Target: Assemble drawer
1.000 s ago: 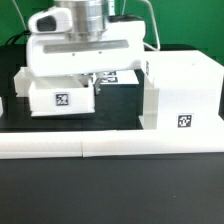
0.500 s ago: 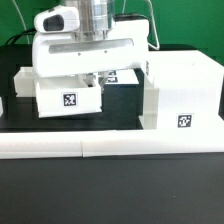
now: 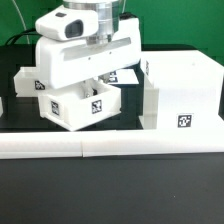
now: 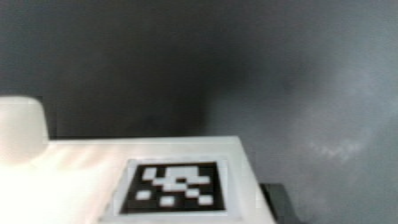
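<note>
Exterior view: one black table [image 3: 128,122] is carrying the scene, with a green backdrop behind it. One low white wall [image 3: 110,148], showing a single seam, is running across the front. One arm is reaching down, and its gripper [image 3: 94,88] is grasping a tray [image 3: 78,110]. The tray is turning, just beside the housing [image 3: 180,90] on the exterior view's left. One housing is standing upright behind the wall, with one tag [image 3: 186,122] facing the camera. Two trays are showing: the second tray [image 3: 24,78] is sitting behind the first, largely hidden. Wrist view: the gripped tray's tagged face [image 4: 175,187] is lying close below, against the dark table [image 4: 214,70].
</note>
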You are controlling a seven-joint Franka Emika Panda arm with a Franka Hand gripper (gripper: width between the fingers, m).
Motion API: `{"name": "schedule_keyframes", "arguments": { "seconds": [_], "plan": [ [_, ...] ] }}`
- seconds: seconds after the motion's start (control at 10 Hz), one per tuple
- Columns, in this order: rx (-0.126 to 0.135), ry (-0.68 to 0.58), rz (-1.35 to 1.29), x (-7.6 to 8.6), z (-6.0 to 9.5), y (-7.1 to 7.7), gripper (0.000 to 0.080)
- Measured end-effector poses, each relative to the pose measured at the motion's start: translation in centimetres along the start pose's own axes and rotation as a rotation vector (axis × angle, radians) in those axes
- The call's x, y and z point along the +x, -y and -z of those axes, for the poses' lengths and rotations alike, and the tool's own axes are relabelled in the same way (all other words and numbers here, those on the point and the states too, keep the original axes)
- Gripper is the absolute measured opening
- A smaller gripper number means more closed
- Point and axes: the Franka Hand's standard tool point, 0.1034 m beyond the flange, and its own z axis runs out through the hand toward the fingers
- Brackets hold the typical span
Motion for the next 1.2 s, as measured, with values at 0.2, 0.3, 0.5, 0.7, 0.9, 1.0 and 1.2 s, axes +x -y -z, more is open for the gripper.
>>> {"name": "schedule_keyframes", "arguments": {
  "seconds": [0.2, 0.3, 0.5, 0.7, 0.9, 1.0, 1.2],
  "plan": [
    [-0.007, 0.005, 0.118, -0.1, 0.0, -0.1, 0.0041],
    [-0.009, 0.01, 0.184, -0.2, -0.1, -0.2, 0.0041],
    [-0.014, 0.021, 0.316, -0.5, -0.1, -0.4, 0.0042],
    [-0.026, 0.065, 0.585, -0.3, -0.2, -0.3, 0.0042],
    [-0.027, 0.073, 0.689, -0.5, -0.1, -0.8, 0.0042],
    [-0.026, 0.083, 0.765, -0.7, -0.1, -0.9, 0.0042],
    [-0.026, 0.094, 0.841, -1.0, -0.3, -1.0, 0.0042]
  ]
}}
